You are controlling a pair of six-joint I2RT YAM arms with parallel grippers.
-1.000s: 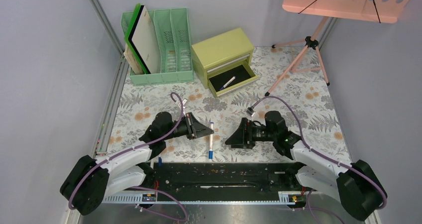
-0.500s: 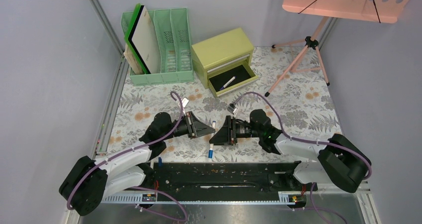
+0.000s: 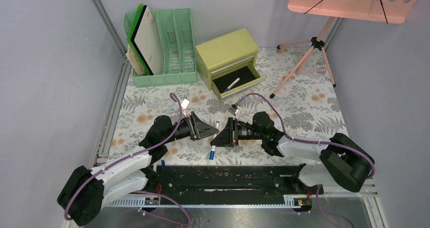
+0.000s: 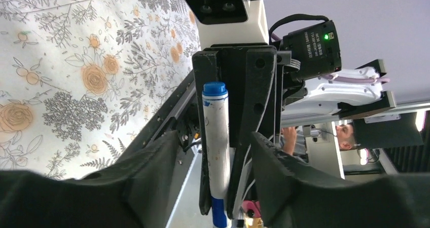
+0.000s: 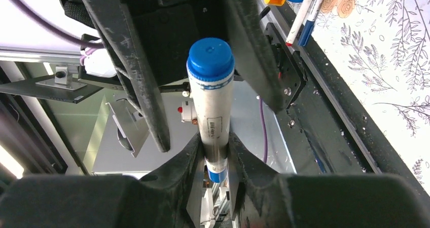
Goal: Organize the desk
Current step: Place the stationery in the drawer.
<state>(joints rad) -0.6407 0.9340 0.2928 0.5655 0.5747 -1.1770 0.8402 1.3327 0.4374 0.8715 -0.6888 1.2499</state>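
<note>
Both arms low over desk (image 3: 314,111), facing; right gripper (image 5: 214,152) pinches marker (image 5: 210,86); left gripper (image 3: 214,132) spread.

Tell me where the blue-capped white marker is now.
From above, the marker is mid-front of the desk, clamped in the right gripper, facing the open left gripper.

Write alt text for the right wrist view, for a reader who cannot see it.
The right gripper is shut on a white marker, its blue cap uppermost. The left gripper faces it, its open fingers on either side of the marker. The floral desk shows at right, with more pens by its edge at the top.
</note>
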